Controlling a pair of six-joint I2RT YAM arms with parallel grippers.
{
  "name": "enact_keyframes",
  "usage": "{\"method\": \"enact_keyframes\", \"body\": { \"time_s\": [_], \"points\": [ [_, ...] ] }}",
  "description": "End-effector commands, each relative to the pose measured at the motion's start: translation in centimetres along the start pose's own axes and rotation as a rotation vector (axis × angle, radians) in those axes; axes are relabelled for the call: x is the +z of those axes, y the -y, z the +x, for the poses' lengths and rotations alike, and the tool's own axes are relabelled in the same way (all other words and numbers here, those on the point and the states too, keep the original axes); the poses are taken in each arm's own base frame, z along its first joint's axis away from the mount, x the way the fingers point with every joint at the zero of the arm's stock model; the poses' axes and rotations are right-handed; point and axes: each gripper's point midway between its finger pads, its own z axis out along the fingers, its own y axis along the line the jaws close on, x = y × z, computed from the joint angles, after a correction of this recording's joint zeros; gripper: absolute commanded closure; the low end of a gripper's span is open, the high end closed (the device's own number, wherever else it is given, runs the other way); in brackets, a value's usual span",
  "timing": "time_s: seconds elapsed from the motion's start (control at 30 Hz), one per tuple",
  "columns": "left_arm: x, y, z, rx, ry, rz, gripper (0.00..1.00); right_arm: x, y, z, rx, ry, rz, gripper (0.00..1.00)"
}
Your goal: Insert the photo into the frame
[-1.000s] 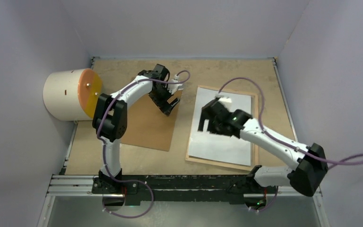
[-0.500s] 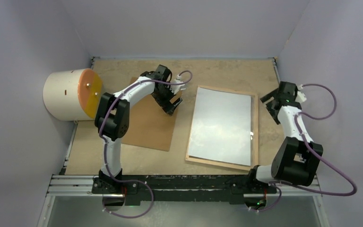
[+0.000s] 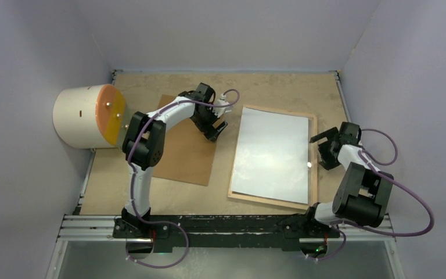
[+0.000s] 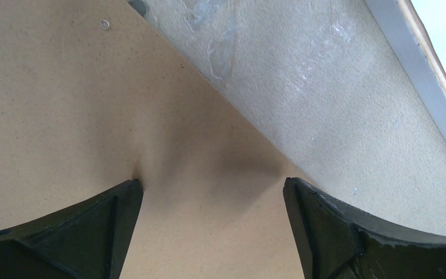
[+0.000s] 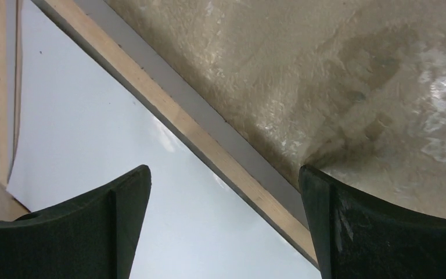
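Fingers [image 4: 93, 232] of the left gripper [image 4: 212, 192] stand wide apart with nothing between them. They are low over the brown backing board [image 4: 64, 116], close to its long edge nearest the frame; I cannot tell whether the tips touch it. The right gripper [image 5: 223, 174] is spread open and empty too. One finger [image 5: 110, 215] hangs over the photo [image 5: 93, 133] and the other over bare table, so the frame [image 5: 180, 125] rim runs between them.

From above, the photo [image 3: 273, 154] lies white side up inside the frame [image 3: 312, 157], which rests back-up on the table [image 3: 267, 87] with its wood border showing all round. The backing board [image 3: 180, 151] lies flat just to the left, apart from the frame.

The print looks seated, so the step in hand seems to be closing the frame with the board. That calls for the left fingers to catch the board's thin edge, probably by tipping or sliding it free. The board then has to be carried across and laid squarely inside the border. The right gripper is well placed to steady the rim meanwhile.
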Motion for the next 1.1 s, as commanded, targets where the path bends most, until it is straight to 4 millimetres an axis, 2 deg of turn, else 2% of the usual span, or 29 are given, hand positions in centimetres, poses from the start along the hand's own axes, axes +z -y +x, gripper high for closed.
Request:
{"method": "enact_keyframes", "body": {
  "time_s": [0.0,0.17,0.33,0.47,0.67,0.87,1.0,1.07],
  "points": [
    [1.0,-0.3,-0.8,0.002,0.026,-0.02,0.01,0.6,-1.6,2.2,0.063,-0.079,-0.139,0.02],
    [0.9,-1.0,-0.2,0.009,0.009,-0.053,0.01,0.8,-2.8,5.5,0.094,-0.159,-0.201,0.01],
    [0.3,-2.6,0.2,-0.018,0.005,-0.082,0.0,1.0,-6.2,8.9,0.05,-0.201,-0.243,0.01],
    [-0.6,-4.2,0.6,-0.053,0.016,-0.09,0.0,0.9,-8.2,10.6,0.024,-0.213,-0.251,0.01],
    [-1.6,-4.3,0.4,-0.042,0.018,-0.102,0.01,0.5,-8.1,9.9,-0.023,-0.165,-0.223,0.01],
    [-4.8,-5.6,-0.1,0.0,0.038,-0.226,0.01,-0.1,-7.2,9.1,-0.075,-0.126,-0.169,0.01],
    [-6.6,-5.2,-0.5,0.029,0.062,-0.246,0.01,-0.3,-7.1,8.5,-0.117,-0.101,-0.159,0.01],
    [-6.8,-4.4,-0.6,0.045,0.066,-0.233,0.02,-0.8,-7.6,7.4,-0.163,-0.048,-0.171,0.03]
  ]
}}
